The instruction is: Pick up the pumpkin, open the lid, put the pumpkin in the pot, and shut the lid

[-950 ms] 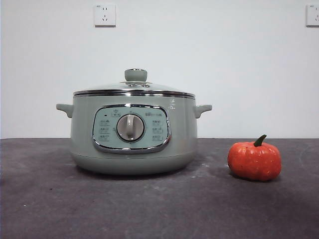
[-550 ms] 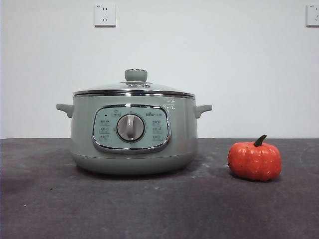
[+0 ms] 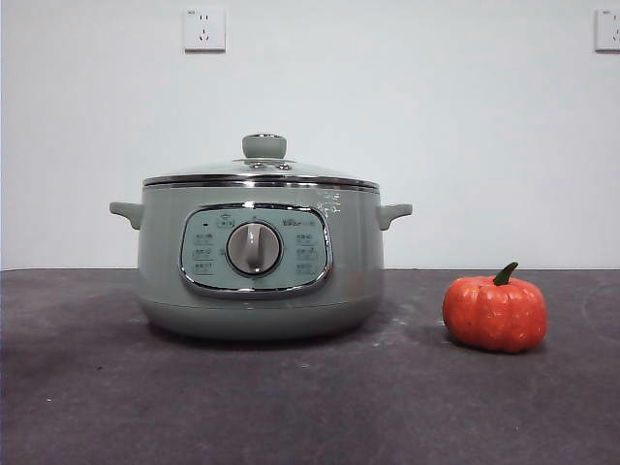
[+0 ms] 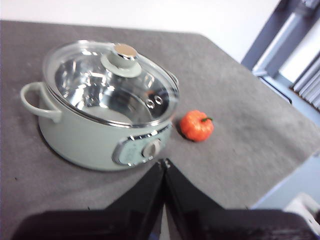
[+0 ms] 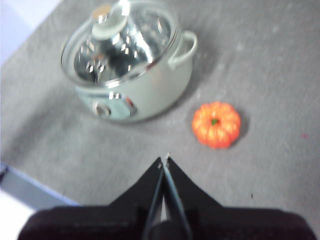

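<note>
The sage-green pot (image 3: 260,262) stands left of centre on the dark table, its glass lid (image 3: 262,172) seated on it with the green knob on top. The orange pumpkin (image 3: 495,312) with a green stem sits on the table to the pot's right, apart from it. The left wrist view shows the pot (image 4: 90,135), the lid (image 4: 112,80) and the pumpkin (image 4: 197,126) from high above; my left gripper (image 4: 164,161) is shut and empty. The right wrist view shows the pot (image 5: 150,90), the lid (image 5: 120,40) and the pumpkin (image 5: 216,124); my right gripper (image 5: 165,159) is shut and empty, high above the table.
A white wall with two power sockets (image 3: 203,29) stands behind the table. The table's edge (image 4: 280,185) shows in the left wrist view, with a grey frame (image 4: 280,35) beyond it. The table's edge (image 5: 35,192) also shows in the right wrist view.
</note>
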`<state>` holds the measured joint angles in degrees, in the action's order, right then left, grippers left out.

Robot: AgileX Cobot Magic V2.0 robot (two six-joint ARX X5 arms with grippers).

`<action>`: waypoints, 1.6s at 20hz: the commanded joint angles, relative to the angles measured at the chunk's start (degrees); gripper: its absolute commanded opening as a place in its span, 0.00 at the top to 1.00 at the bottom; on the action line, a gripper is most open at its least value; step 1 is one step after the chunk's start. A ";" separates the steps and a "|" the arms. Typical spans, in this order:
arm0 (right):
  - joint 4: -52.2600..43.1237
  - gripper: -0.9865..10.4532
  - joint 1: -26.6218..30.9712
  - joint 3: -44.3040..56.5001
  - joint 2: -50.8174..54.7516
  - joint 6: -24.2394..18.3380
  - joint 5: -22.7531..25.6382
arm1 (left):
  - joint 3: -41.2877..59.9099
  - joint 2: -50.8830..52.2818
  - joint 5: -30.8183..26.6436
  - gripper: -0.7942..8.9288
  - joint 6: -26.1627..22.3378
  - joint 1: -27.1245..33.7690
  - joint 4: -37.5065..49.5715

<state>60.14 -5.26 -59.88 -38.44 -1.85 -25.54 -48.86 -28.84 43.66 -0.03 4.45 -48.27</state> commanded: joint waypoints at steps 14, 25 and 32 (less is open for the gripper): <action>4.85 0.33 -1.70 -2.54 -2.23 -3.50 -1.60 | -4.13 -1.99 -1.64 0.21 -7.28 -1.51 -8.37; -2.80 0.34 -7.74 -2.54 -17.07 -3.54 3.52 | -4.13 -1.99 -1.53 0.21 -7.23 -1.51 -8.39; -12.76 0.33 -11.28 -2.54 -35.32 -3.65 12.20 | -4.13 -1.99 -1.53 0.21 -7.23 -1.51 -8.39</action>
<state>47.75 -16.29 -62.26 -73.21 -5.41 -13.61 -52.93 -30.89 42.11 -6.87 3.09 -57.23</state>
